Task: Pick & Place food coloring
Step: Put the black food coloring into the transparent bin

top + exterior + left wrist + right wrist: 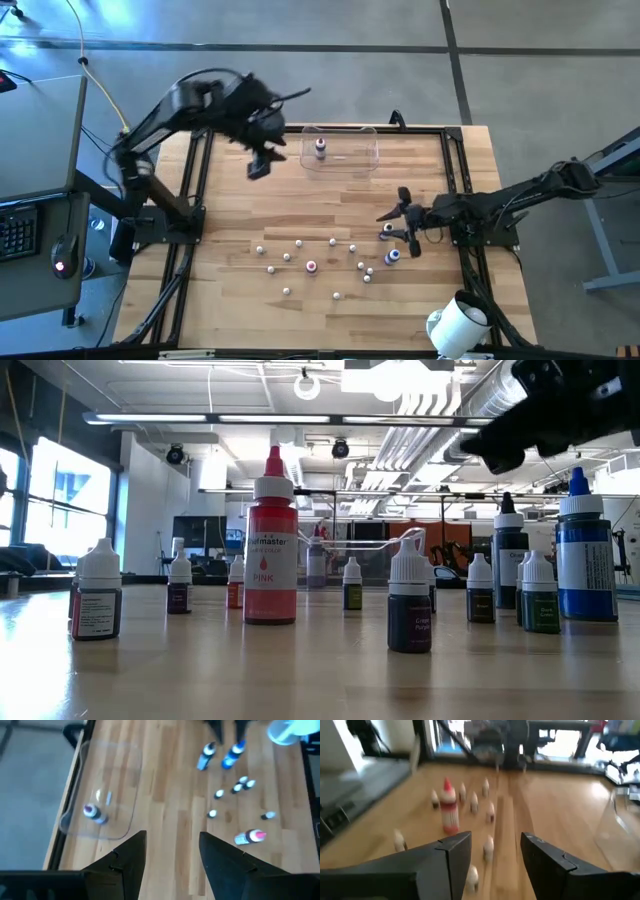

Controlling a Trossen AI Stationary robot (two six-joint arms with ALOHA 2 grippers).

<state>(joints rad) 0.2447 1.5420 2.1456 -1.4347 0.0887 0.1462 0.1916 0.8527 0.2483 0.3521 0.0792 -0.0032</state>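
The left gripper (259, 165), open and empty, is hovering beside the clear tub (340, 150); the right gripper (402, 228), open and empty, is nearing the scattered food coloring (330, 262), likely needing a descent onto one bottle.

One bottle (320, 148) stands inside the tub (340, 150). My left pincer (259, 165) hangs just left of the tub, my right pincer (398, 228) well below it, beside two bottles (390, 243). The other bottles (311, 266) lie scattered below the tub.
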